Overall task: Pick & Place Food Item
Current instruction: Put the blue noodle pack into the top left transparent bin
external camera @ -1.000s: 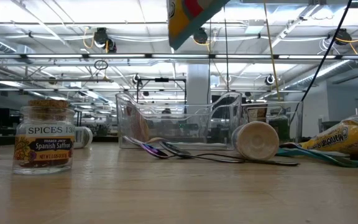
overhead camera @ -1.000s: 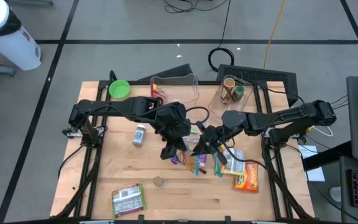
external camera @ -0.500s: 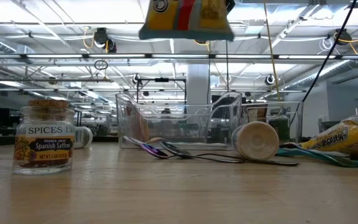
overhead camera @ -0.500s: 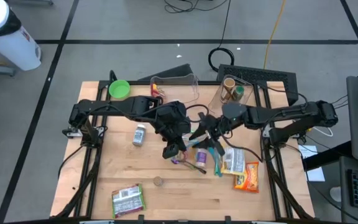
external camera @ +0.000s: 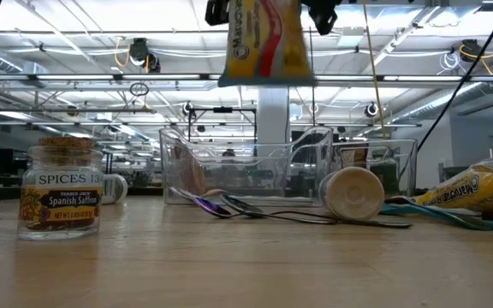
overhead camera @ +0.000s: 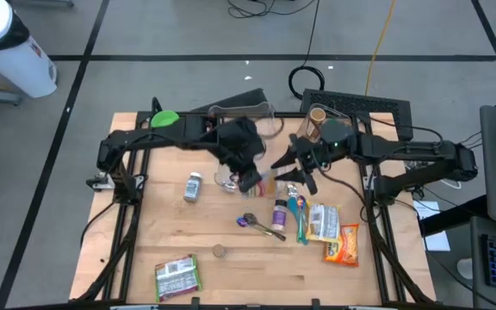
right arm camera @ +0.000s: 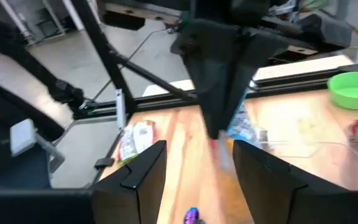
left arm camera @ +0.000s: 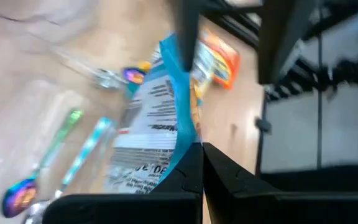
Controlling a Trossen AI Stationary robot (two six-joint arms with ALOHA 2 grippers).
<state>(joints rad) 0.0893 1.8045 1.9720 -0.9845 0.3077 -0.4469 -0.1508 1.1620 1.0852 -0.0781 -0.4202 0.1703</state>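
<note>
Bench point(overhead camera: 145, 245): wooden top carrying both arms and scattered items.

Left gripper point(overhead camera: 252, 181): over the middle of the bench toward the far edge, fingers clamped together on the top edge of a snack packet point(external camera: 264, 43). The packet, yellow with red print and a blue seam, hangs clear of the bench surface; in the left wrist view its blue edge point(left arm camera: 178, 93) runs straight into the closed fingertips.

Right gripper point(overhead camera: 293, 172): just beside the packet on its right, fingers parted and holding nothing.

Containers:
- Clear plastic bin point(overhead camera: 244, 120), far edge, centre. A red-wrapped item lies against its left end; otherwise its contents cannot be told.
- Second clear bin point(overhead camera: 321, 129), far edge, right of the first. Holds a light cylindrical canister standing upright, with something green and brown beside it.
- Green bowl point(overhead camera: 165, 120), far-left corner. Contents not visible.
- Glass spice jar point(external camera: 61, 190), cork-topped, labelled Spanish Saffron, near the front edge.

Loose items:
- Small jar point(overhead camera: 194, 186) on its side, left of centre.
- Iridescent spoons point(overhead camera: 261, 226) and blue-green utensils point(overhead camera: 300, 217), centre-right.
- White packet point(overhead camera: 321, 221) and orange packet point(overhead camera: 343, 244), right edge, touching one another.
- Green-edged packet point(overhead camera: 177, 276), near-left corner.
</note>
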